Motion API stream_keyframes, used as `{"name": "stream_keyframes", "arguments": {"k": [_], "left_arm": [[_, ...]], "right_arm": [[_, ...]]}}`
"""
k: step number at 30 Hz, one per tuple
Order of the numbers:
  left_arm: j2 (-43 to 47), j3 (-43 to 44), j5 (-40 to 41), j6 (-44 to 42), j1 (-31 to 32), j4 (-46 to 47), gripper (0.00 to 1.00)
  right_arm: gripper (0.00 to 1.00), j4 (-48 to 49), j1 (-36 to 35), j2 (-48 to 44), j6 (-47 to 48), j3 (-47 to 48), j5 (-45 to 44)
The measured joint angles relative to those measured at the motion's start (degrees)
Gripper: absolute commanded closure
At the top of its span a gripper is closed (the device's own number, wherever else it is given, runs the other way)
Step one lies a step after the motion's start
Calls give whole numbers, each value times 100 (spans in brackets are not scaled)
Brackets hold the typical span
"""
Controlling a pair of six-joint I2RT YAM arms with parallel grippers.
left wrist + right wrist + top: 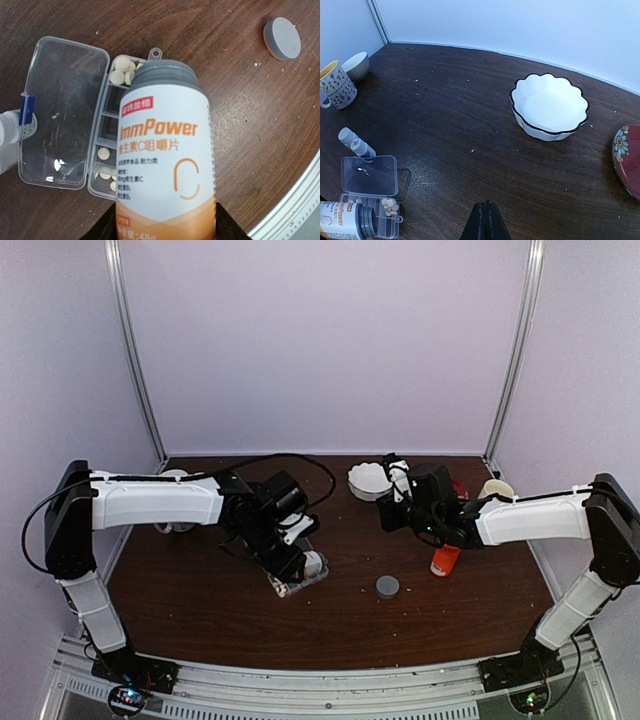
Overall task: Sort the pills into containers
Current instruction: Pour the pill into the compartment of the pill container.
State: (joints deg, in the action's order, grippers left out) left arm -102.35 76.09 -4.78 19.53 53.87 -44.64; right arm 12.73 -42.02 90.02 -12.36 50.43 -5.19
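Observation:
My left gripper (165, 226) is shut on a white and orange vitamin bottle (162, 150), a black finger on each side of its base. The bottle is uncapped and tipped, with its grey neck over the clear pill organizer (100, 127). The organizer's lid (62, 112) lies open to the left. Pale round pills (122, 70) sit in the top compartment, and a few more pills (103, 153) lie in lower ones; the bottle hides the rest. From above, the left gripper (292, 562) is over the organizer (298, 586). My right gripper (487, 220) is shut and empty, hovering above bare table.
The grey bottle cap (387, 586) lies on the table. An orange bottle (445, 560) stands under the right arm. A white scalloped bowl (549, 105), a red plate (627, 160), a mug (337, 85), a small bowl (357, 65) and tiny white bottles (355, 142) sit around.

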Motion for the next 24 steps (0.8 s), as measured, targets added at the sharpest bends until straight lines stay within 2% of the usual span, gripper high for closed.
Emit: {"name": "stream_keyframes", "arguments": {"k": [24], "left_arm": [[-55, 168, 9, -39, 35, -94, 100]], "right_arm": [[100, -26, 0, 33, 0, 2, 28]]}}
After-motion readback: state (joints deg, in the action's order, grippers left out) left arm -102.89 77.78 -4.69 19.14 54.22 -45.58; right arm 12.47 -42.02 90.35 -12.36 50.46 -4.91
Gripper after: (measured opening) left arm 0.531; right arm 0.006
